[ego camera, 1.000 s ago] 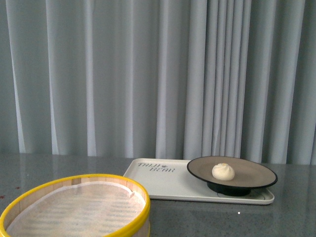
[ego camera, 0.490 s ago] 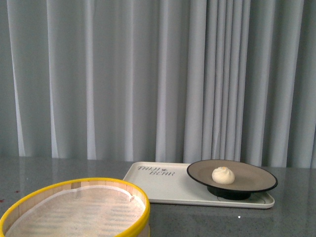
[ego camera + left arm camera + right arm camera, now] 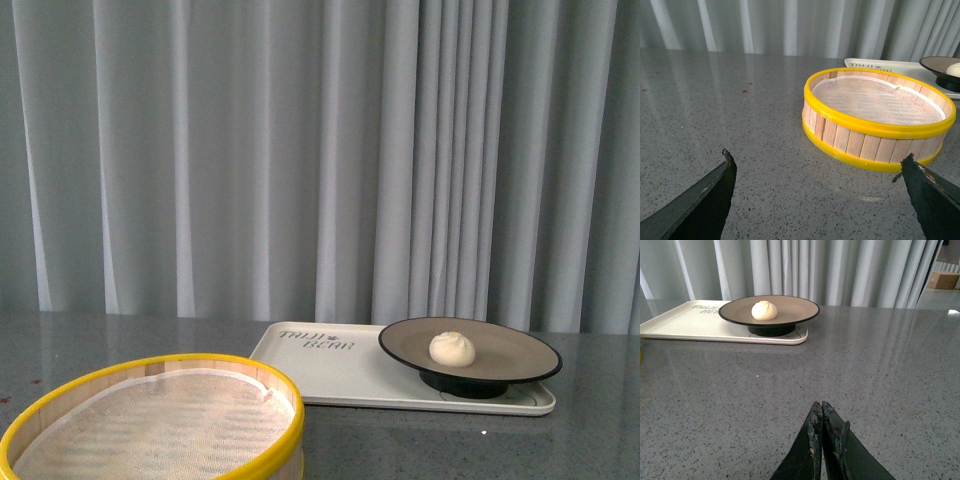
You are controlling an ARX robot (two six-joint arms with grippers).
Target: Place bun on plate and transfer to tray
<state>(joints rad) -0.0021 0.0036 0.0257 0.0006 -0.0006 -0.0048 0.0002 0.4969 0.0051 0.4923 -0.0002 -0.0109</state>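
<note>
Small round cream-white steamed bun with a pleated top (image 3: pixel 452 348), sitting near the middle of the wide shallow taupe-brown plate with a black rim (image 3: pixel 520 349), right of centre in the front view. Plate resting by its black foot on the right end of the flat rectangular cream-white tray with rounded corners (image 3: pixel 340 375); dark lettering printed at the tray's upper-left corner. Same stack seen in the upper left of the right wrist view: bun (image 3: pixel 764 310) on plate (image 3: pixel 797 307) on tray (image 3: pixel 685 322).

Round wooden steamer basket with a yellow rim and white cloth liner (image 3: pixel 150 420) filling the lower left of the front view, apart from the tray, nothing lying in it. Grey speckled stone tabletop (image 3: pixel 880 365) under everything; pale grey pleated curtain (image 3: pixel 250 150) across the background.

Left gripper (image 3: pixel 817 172) at the bottom of the left wrist view, fingers spread wide, holding nothing, hanging over bare tabletop short of the basket. Right gripper (image 3: pixel 821 422) at the lower middle of the right wrist view, fingertips pressed together with nothing between them, well short of the tray.

Judging by the layout, both steps done: bun on plate, plate on tray. Possibly a slight overhang of the plate past the tray's right edge, hard to confirm from this low angle. Next move probably calls for nothing beyond holding both arms clear; at most, a small nudge of the plate inward.
</note>
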